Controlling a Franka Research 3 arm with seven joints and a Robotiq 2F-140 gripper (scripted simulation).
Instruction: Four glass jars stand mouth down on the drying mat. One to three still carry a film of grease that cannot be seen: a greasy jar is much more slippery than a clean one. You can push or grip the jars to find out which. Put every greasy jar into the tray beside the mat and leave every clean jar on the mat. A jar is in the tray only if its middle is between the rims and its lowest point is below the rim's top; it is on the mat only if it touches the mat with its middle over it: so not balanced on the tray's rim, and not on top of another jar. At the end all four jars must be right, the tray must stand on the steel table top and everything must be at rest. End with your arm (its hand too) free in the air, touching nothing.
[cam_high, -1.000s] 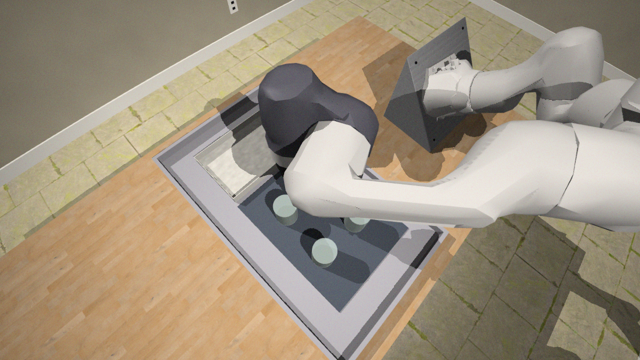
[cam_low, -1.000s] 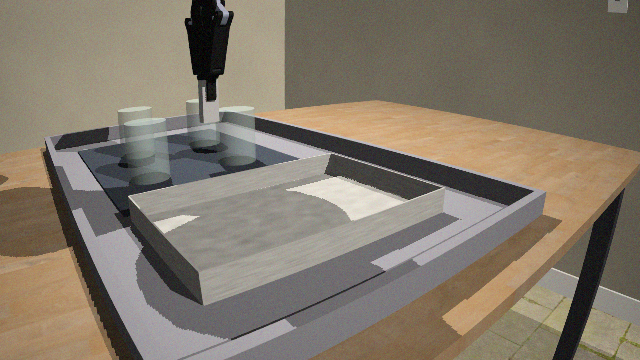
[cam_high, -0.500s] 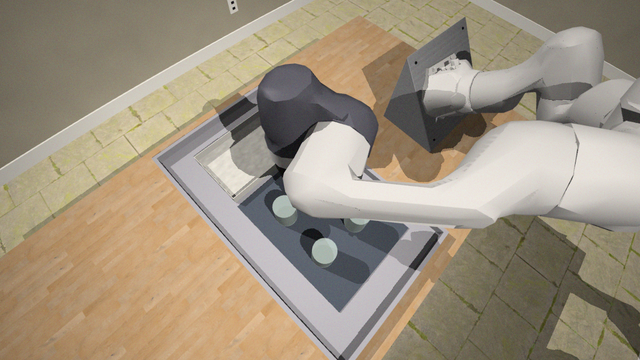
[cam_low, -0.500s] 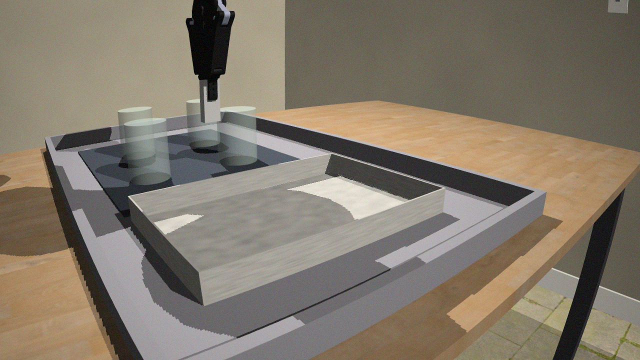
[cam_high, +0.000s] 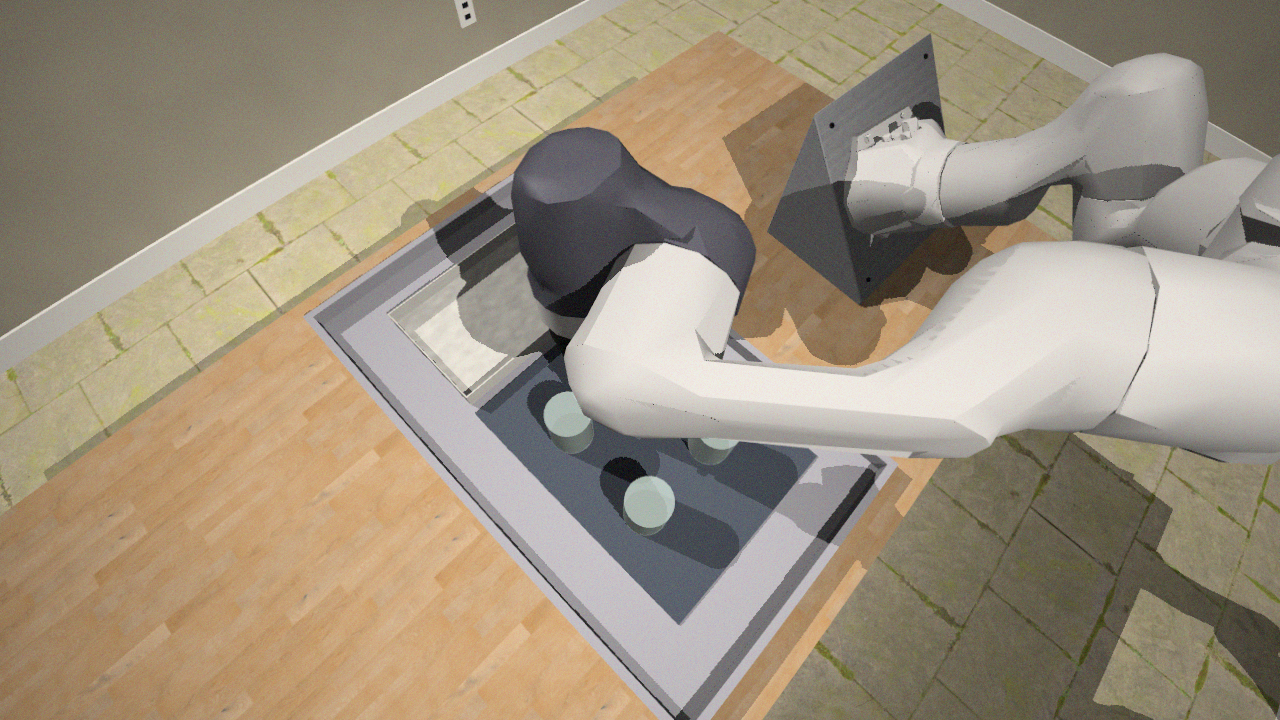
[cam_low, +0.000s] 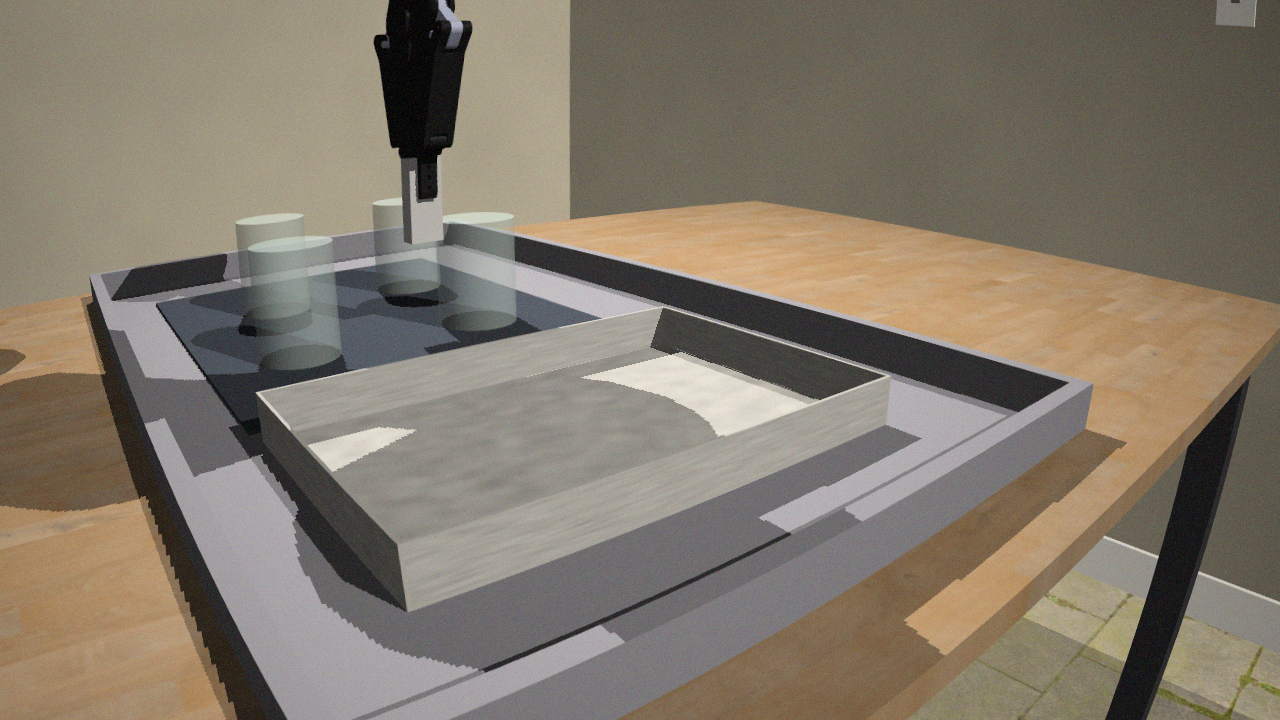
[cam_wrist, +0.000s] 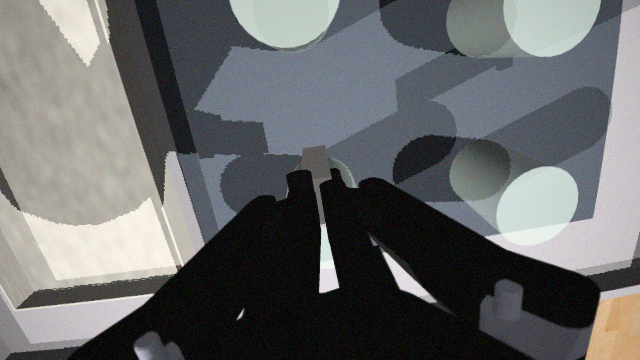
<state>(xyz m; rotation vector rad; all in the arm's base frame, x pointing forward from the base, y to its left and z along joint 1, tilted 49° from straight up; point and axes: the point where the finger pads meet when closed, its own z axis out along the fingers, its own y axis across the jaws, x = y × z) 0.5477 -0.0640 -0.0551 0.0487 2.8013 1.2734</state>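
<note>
Four clear glass jars stand mouth down on the dark mat (cam_high: 707, 573) (cam_low: 375, 335) (cam_wrist: 310, 100). In the exterior view two jars (cam_low: 268, 255) (cam_low: 292, 300) stand at the left, one (cam_low: 480, 268) at the right and one (cam_low: 389, 223) behind the gripper. My gripper (cam_low: 420, 228) (cam_wrist: 317, 165) is shut and empty, fingers pointing down. Its tips are right at the right-hand jar, near jar-top height; I cannot tell if they touch. The top view shows three jars (cam_high: 567, 420) (cam_high: 648, 504) (cam_high: 713, 447); the arm hides the fourth and the gripper.
The empty pale tray (cam_high: 429, 331) (cam_low: 626, 501) (cam_wrist: 50, 125) stands beside the mat, on the steel top with its raised rim (cam_low: 984, 420). The wrist view shows three more jars (cam_wrist: 285, 20) (cam_wrist: 540, 25) (cam_wrist: 530, 205). A grey mounting panel (cam_high: 841, 179) stands on the wooden table.
</note>
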